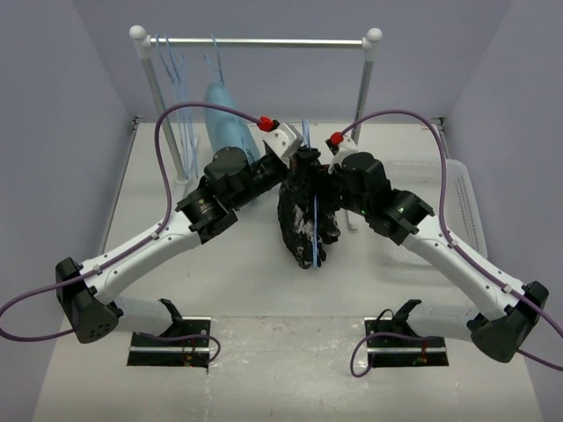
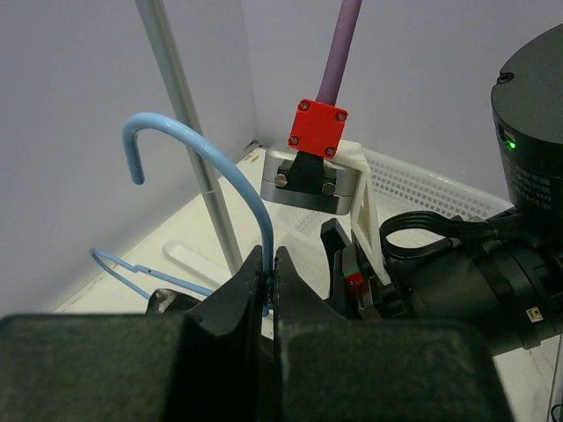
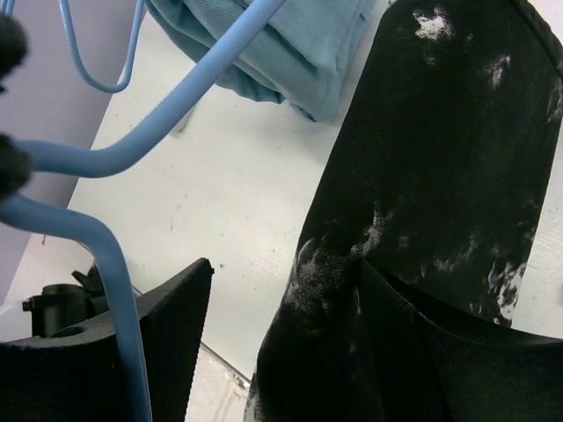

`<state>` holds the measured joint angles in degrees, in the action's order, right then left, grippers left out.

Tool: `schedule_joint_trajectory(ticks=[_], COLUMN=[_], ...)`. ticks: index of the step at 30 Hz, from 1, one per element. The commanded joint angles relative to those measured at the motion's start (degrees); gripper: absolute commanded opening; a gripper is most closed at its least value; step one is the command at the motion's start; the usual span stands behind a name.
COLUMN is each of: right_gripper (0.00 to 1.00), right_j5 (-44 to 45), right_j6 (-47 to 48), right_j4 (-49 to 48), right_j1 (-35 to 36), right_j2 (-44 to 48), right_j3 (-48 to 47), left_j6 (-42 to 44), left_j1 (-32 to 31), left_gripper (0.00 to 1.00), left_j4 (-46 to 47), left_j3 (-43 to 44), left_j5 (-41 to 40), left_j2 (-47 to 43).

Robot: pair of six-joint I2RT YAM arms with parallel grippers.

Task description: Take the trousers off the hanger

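Observation:
The black white-speckled trousers [image 1: 303,220] hang between the two arms on a light-blue wire hanger [image 1: 315,230]. My left gripper [image 1: 304,161] is shut on the hanger's neck; in the left wrist view its fingertips [image 2: 269,264] pinch the blue wire just below the hook [image 2: 180,132]. My right gripper [image 1: 325,183] is open beside the trousers. In the right wrist view [image 3: 281,294] the trousers [image 3: 440,176] lie against its right finger [image 3: 422,352], with a gap to the left finger [image 3: 167,334]. The hanger's wire [image 3: 114,264] crosses the left of that view.
A clothes rail [image 1: 264,40] on white posts stands at the back, with spare blue hangers [image 1: 171,61] and a plain light-blue garment [image 1: 230,123], which also shows in the right wrist view [image 3: 290,44]. A white basket [image 1: 466,202] sits at the right.

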<state>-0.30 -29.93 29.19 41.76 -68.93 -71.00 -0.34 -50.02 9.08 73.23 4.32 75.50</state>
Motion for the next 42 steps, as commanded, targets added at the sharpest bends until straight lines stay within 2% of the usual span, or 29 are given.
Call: schedule_joint_trajectory(ticks=[1, 9, 12, 14, 15, 19, 24, 25, 30, 33, 35, 38, 42], right_gripper=[0.39, 0.27, 0.44, 0.46, 0.52, 0.57, 0.63, 0.69, 0.8, 0.89, 0.98, 0.99, 0.99], right_j5=[7.8, 11.9, 11.7, 13.6, 14.0, 10.4, 1.8, 1.6, 6.3, 11.1, 13.7, 14.2, 6.3], right_j6=[-1.9, -1.1, 0.0, 0.2, 0.7, 2.9, 9.7, 11.6, 15.1, 14.2, 12.8, 11.0, 15.5], right_j4=[3.3, 6.0, 5.1, 4.2, 3.9, 1.8, -2.6, -2.6, -2.8, -2.7, -3.1, -4.7, -5.8], right_j1=[-1.0, -1.1, -1.0, -1.2, -1.7, -5.6, -11.9, -12.6, -13.0, -13.0, -13.0, -13.0, -13.0], right_j2=[-1.2, -3.7, -2.3, 0.5, 1.7, 8.5, 19.1, 20.2, 27.2, 28.7, 28.6, 27.2, 25.4], right_j3=[-1.3, -1.9, -1.8, -1.9, -2.2, -2.1, 2.9, 4.4, 8.1, 8.5, 8.0, 6.3, 6.1], left_j6=[0.9, 0.9, 0.9, 1.3, 1.4, 2.1, 2.5, 2.8, 2.9, 2.7, 3.4, 5.2, 8.8], left_j1=[0.1, 0.1, 0.1, 0.1, 0.1, 0.1, 0.3, 0.4, 2.4, 3.3, 3.7, 3.9, 4.0], left_gripper=[0.0, 0.0, 0.0, 0.0, 0.0, 0.0, 0.0, 0.0, 0.0, 0.0, 0.0, 0.0, 0.0], left_j4=[9.5, 9.8, 10.1, 11.0, 11.0, 11.0, 8.9, 7.6, 6.4, 6.4, 7.2, 7.2, 7.4], left_j3=[0.9, 0.1, -1.3, -2.9, -3.4, -3.6, 0.1, 0.9, 3.8, 4.3, 3.6, 3.1, 2.5], left_j5=[-0.6, -1.0, -2.6, -3.9, -4.1, -6.5, -6.9, -7.6, -6.2, -3.9, 2.4, 11.7, 18.0], left_j2=[-5.1, -5.8, -6.9, -7.5, -8.1, -8.6, -7.5, -7.4, -7.1, -7.7, -8.5, -8.7, -8.8])
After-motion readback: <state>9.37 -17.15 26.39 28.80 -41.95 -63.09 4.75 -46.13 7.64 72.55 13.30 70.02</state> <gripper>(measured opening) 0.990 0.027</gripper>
